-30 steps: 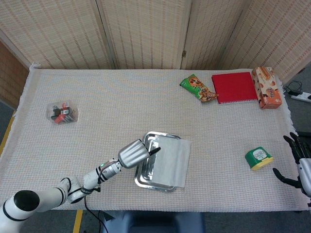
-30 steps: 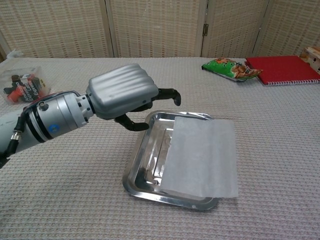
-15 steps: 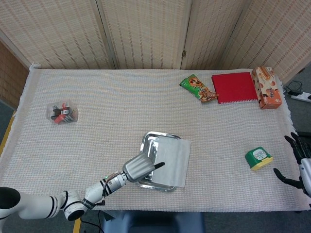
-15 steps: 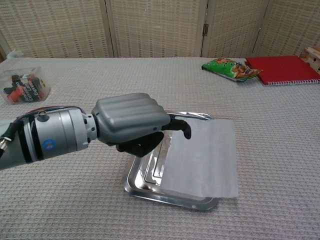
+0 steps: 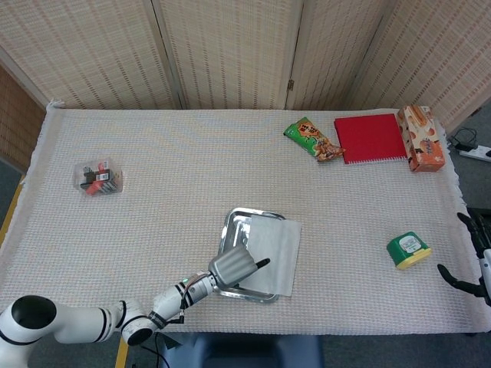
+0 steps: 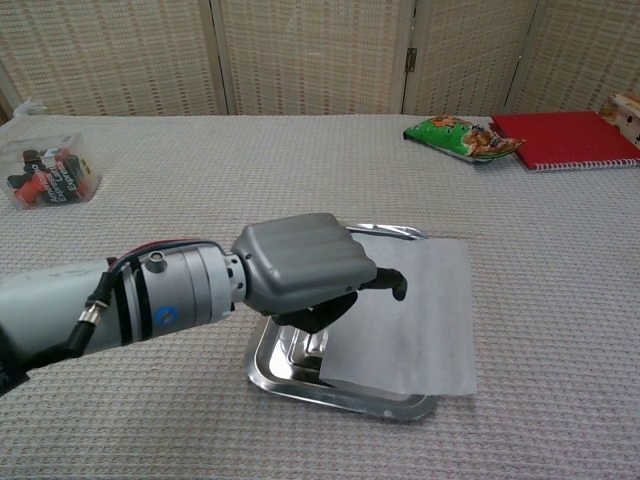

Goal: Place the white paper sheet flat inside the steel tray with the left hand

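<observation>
The steel tray (image 5: 234, 227) sits near the table's front edge, its rim (image 6: 340, 397) showing in the chest view. The white paper sheet (image 5: 275, 253) lies over the tray's right half and sticks out past the right rim; it shows as the sheet (image 6: 420, 315) in the chest view. My left hand (image 5: 232, 266) hovers over the tray's left part, back up, fingers loosely bent and holding nothing. One dark fingertip (image 6: 398, 288) reaches over the paper's left edge. The same hand (image 6: 305, 268) hides much of the tray's inside. My right hand (image 5: 479, 253) stays at the table's right edge, fingers spread.
A green round tin (image 5: 407, 250) stands to the right of the tray. At the back right are a snack bag (image 5: 313, 139), a red notebook (image 5: 371, 138) and an orange box (image 5: 422, 138). A clear box of small items (image 5: 98, 178) sits far left.
My left hand has moved down, to the right and back toward me over the tray, its fingertip now reaching above the paper's left edge. The paper and tray have not shifted. The right hand stays put.
</observation>
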You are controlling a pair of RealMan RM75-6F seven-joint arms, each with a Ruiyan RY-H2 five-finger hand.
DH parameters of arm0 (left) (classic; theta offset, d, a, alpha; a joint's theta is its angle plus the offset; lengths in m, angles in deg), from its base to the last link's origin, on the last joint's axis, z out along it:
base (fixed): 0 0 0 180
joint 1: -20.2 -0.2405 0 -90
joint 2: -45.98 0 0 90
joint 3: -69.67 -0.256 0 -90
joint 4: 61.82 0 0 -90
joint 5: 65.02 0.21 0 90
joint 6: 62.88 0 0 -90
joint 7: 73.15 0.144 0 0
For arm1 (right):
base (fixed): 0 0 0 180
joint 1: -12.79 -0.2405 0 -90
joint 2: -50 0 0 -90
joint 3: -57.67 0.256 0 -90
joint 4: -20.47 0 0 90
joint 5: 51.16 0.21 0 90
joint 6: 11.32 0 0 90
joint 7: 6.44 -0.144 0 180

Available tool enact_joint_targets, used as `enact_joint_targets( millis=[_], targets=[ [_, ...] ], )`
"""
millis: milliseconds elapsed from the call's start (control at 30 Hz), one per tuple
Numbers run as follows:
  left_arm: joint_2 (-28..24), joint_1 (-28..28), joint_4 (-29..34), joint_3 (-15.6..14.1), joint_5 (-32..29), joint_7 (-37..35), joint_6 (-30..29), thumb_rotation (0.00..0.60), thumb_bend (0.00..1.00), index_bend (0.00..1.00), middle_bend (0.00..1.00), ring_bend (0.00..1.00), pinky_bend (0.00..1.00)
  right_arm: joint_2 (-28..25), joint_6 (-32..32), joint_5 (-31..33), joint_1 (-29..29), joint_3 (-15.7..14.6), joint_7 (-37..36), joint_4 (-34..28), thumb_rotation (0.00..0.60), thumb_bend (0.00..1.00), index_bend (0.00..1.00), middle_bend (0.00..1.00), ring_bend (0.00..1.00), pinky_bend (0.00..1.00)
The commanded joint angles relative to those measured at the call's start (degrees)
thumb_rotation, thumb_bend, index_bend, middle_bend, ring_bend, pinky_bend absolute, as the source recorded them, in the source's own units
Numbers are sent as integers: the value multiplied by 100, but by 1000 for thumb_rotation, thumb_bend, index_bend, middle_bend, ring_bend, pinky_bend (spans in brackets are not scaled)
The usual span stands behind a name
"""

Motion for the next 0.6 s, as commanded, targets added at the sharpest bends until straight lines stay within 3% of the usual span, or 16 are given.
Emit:
enact_joint_targets(
  millis=[33,600],
  targets=[
    [90,0,-69,13,-65,90,44,600,955,250,1000,1000,1000,-28,-31,-34,15,-6,-52,6,600,328,0,0,0,0],
    [437,-55,-619,-85,-27,262,123,600,955,318,1000,1000,1000,-135,-31,-63,-4,32,-411,63,600,328,0,0,0,0]
  ],
)
